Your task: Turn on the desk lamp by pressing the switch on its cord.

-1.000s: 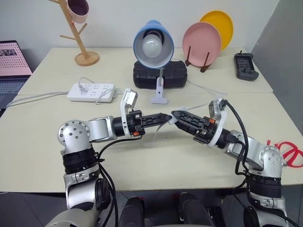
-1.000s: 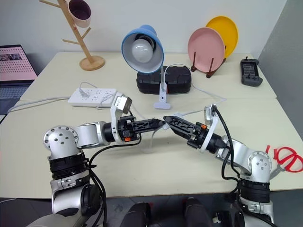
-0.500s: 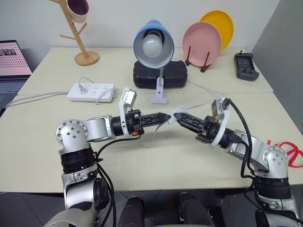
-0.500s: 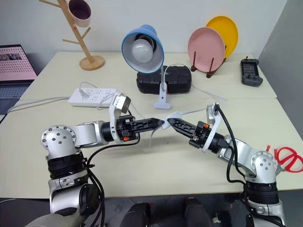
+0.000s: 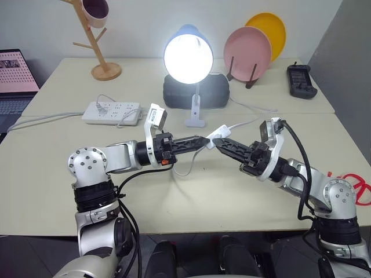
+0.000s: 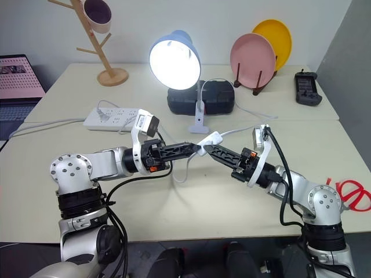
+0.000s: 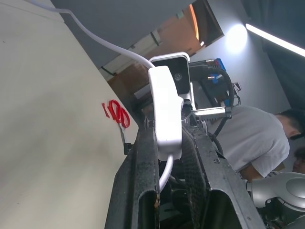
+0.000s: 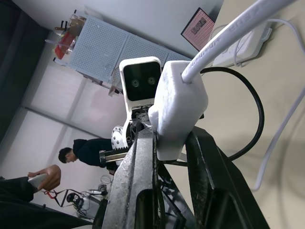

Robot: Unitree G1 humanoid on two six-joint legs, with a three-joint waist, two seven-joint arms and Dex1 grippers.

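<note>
both claws (image 5: 204,141) (image 5: 216,142) clamped on switch (image 5: 213,138); lamp (image 5: 187,53) lit

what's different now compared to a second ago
The right end effector, open a second ago, closed on the switch, and the desk lamp went from dark to lit. The left end effector kept its grip on the switch; the power strip and plates stayed put.

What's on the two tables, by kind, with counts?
Plates: 2, pink and yellow
Lamp: 1, lit
Switch: 1, held between both claws
Power strip: 1
Mug tree: 1
Mug: 1
Black case: 1
Remote: 1
Scissors: 1, red
Total: 10
</note>
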